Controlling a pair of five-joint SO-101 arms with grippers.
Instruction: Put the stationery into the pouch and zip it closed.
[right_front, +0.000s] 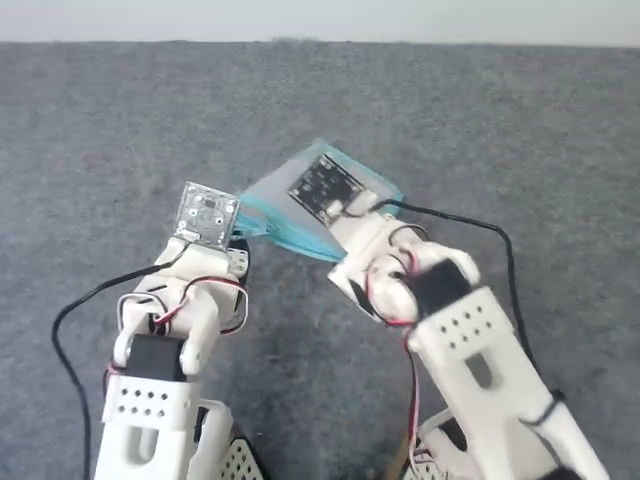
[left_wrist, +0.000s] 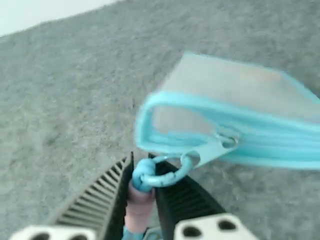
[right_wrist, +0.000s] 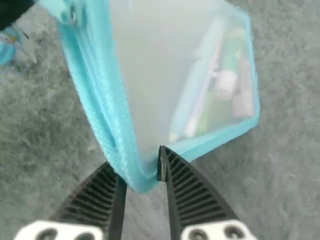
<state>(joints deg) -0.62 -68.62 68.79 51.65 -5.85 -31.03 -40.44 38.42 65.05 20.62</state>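
Clenches the zip pull (left_wrist: 165, 176) in the left gripper (left_wrist: 143, 172), left of centre in the high view; pinches the pouch (right_front: 280, 205), at centre, stationery (right_wrist: 220, 85) inside, in the right gripper (right_wrist: 141, 170).

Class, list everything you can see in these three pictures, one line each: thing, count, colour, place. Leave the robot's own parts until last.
translucent plastic pouch with light-blue zip edging: one, frosted and light blue, between the two pincers
stationery pieces: several, exact count unclear, pink, green and white, inside the pouch
cord loop on the metal zip pull: one, light blue, at the pouch's zip end
grey felt-like table covering: one, grey, under everything
black cables: two, black, trailing from the arms
white robot arms: two, white, side by side
left pincer: one, black fingers, shut on the cord loop
right pincer: one, black fingers, shut on a pouch corner
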